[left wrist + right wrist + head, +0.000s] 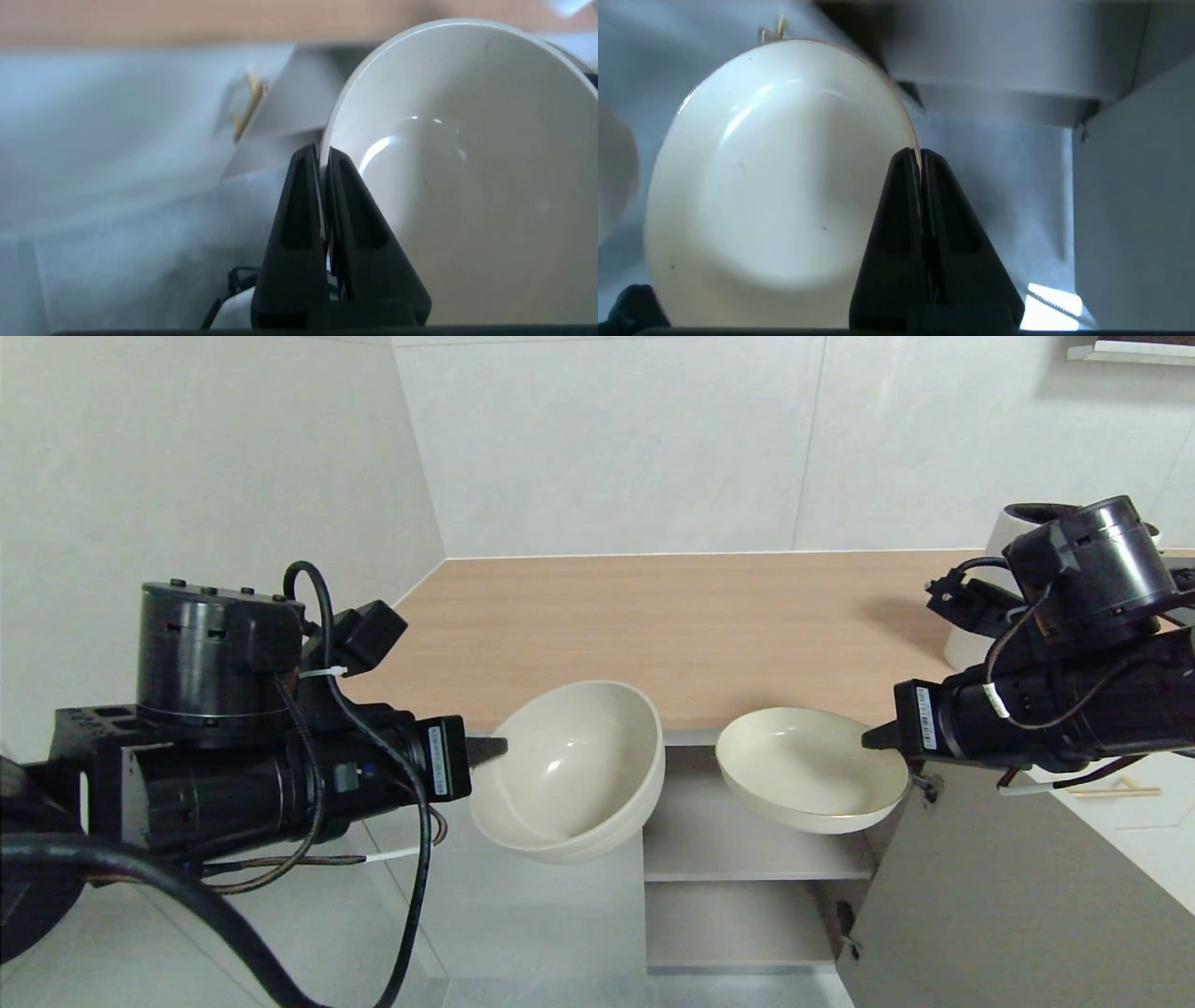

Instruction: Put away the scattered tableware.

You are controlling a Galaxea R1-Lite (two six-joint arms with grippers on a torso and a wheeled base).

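Note:
A deep cream bowl hangs tilted in the air in front of the counter edge, my left gripper shut on its rim. The left wrist view has that bowl pinched between the black fingers. To its right a shallower cream plate-like bowl is held level by my right gripper, shut on its rim. In the right wrist view this shallow bowl sits clamped in the gripper. Both dishes hover before an open cabinet.
A wooden countertop runs behind, with a white container at its right end. The open cabinet has a shelf and its grey door swung open to the right. A gold-coloured handle is on the white drawer front at right.

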